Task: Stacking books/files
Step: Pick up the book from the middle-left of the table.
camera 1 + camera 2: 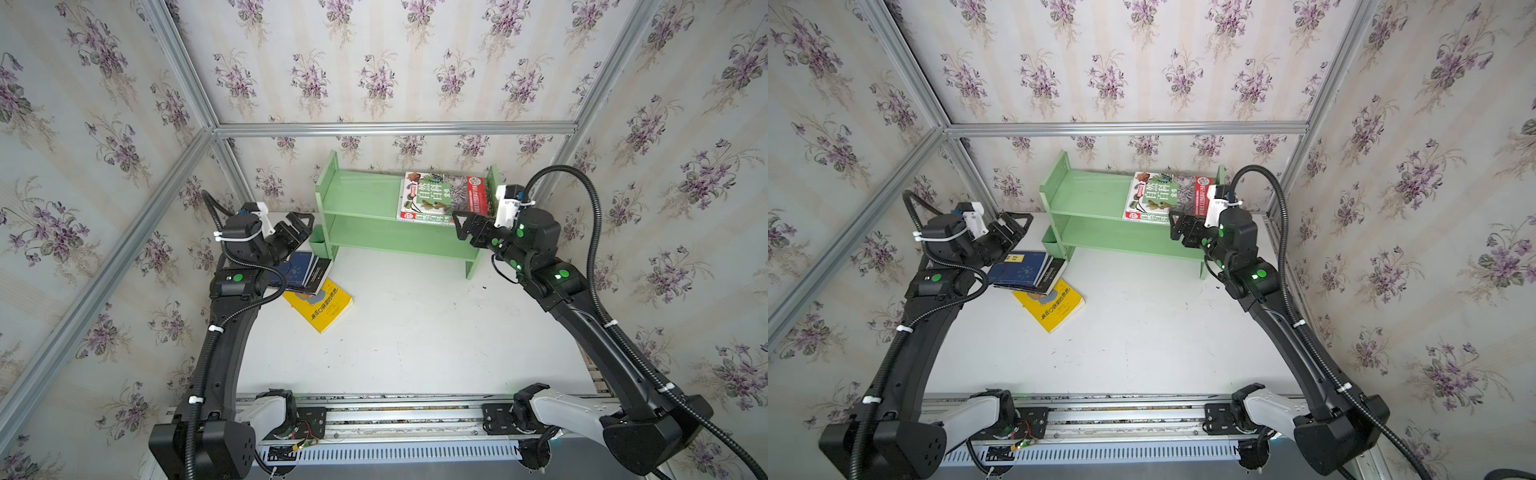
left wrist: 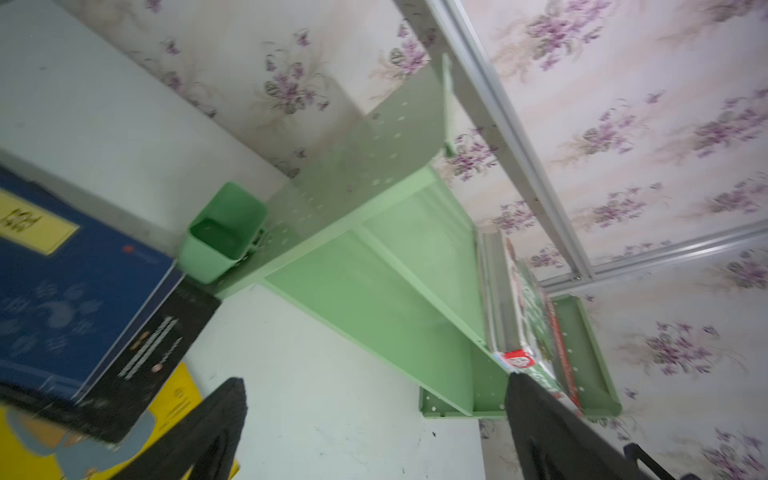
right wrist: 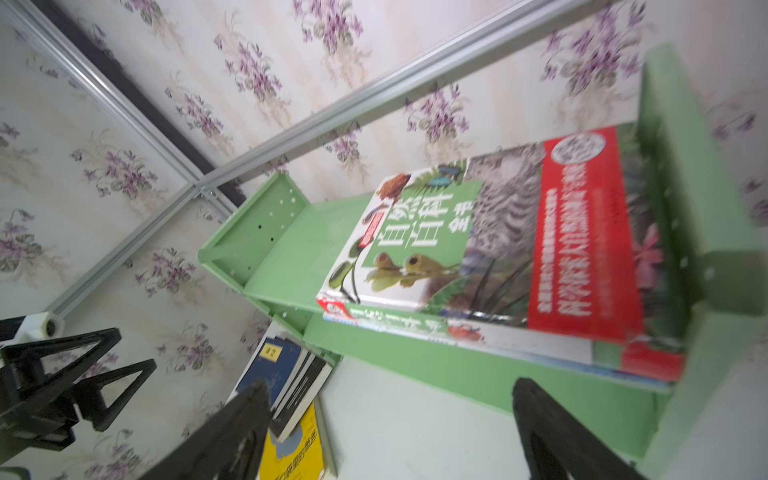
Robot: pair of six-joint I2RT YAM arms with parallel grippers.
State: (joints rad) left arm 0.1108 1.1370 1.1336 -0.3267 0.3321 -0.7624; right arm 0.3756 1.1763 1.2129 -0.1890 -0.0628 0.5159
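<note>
A green-and-red nature book (image 1: 444,197) (image 3: 498,241) lies flat on the top board of the green shelf (image 1: 361,195), at its right end. My right gripper (image 1: 459,226) (image 3: 390,384) hangs open just in front of that book's near edge, holding nothing. On the table at the left, a navy book with a yellow label (image 1: 301,268) (image 2: 75,291) tops a black book (image 2: 153,353), and both rest on a yellow book (image 1: 322,305). My left gripper (image 1: 301,228) (image 2: 374,378) is open and empty, above the pile's far end.
A small green cup (image 1: 318,241) (image 2: 224,232) hangs on the shelf's left side, close to the pile. Wallpapered walls and aluminium frame bars enclose the table on three sides. The arms' rail (image 1: 395,415) runs along the front edge.
</note>
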